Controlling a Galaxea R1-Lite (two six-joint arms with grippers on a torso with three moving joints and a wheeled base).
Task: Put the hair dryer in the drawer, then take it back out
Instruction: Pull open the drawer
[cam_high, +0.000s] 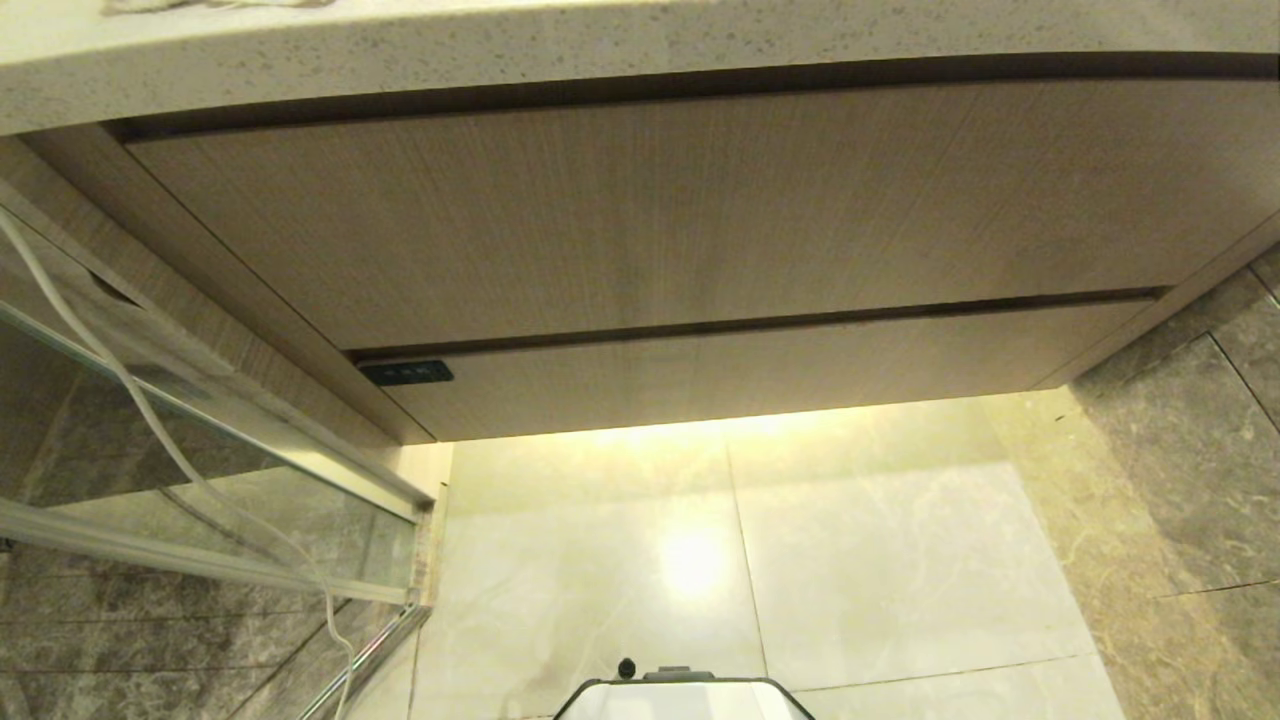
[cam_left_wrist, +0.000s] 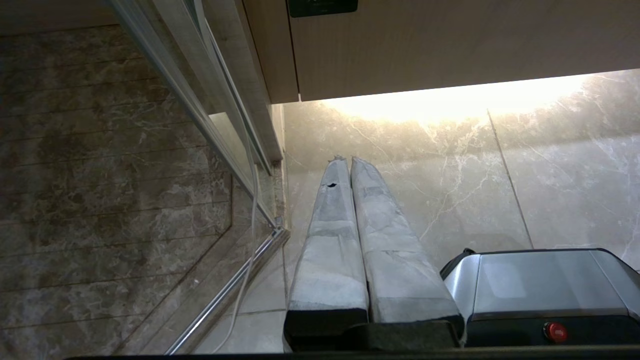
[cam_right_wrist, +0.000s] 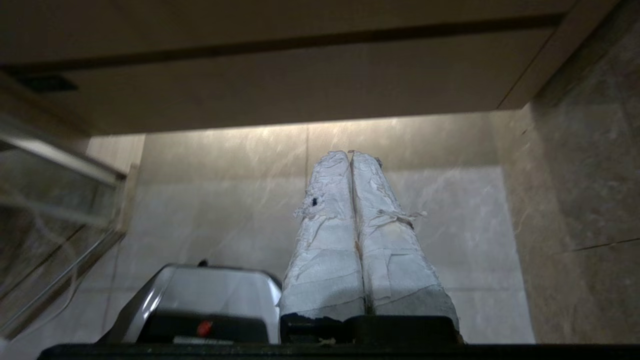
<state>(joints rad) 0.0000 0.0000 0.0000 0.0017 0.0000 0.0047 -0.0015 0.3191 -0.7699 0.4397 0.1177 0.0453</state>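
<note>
Head view, drawer (cam_high: 760, 375): a wide, shallow beige wood-grain front, pushed fully in, forming the lowest strip of the vanity cabinet.
Head view, black tag (cam_high: 406, 373): a small dark strip at the drawer front's left end; any marks on it are too small to read.
Head view, upper panel (cam_high: 640, 215): a taller wood-grain front above the drawer, parted from it by a thin dark gap.
Head view, countertop (cam_high: 560, 50): speckled pale stone overhanging the cabinet's top edge.
Head view, cord (cam_high: 150, 420): a thin white cable running down in front of the glass panel (cam_high: 180, 470) at the left.
Head view, floor (cam_high: 880, 560): pale marbled tile, brightly lit just under the cabinet's lower edge.
Head view, robot base (cam_high: 685, 695): its grey top shows at the lower edge.
Head view, hair dryer: not seen anywhere here.

Left wrist view, left gripper (cam_left_wrist: 348, 161): both tape-wrapped fingers (cam_left_wrist: 330, 235) lie pressed together, clenched on nothing, above the floor tile.
Left wrist view, drawer: its left lower corner, with the black tag, sits beyond the fingertips, well apart from them.

Right wrist view, right gripper (cam_right_wrist: 348, 154): the frayed white-wrapped fingers meet at their tips, clenched and empty.
Right wrist view, drawer: the closed front stretches across beyond the tips, untouched.
Right wrist view, hair dryer: not visible.
</note>
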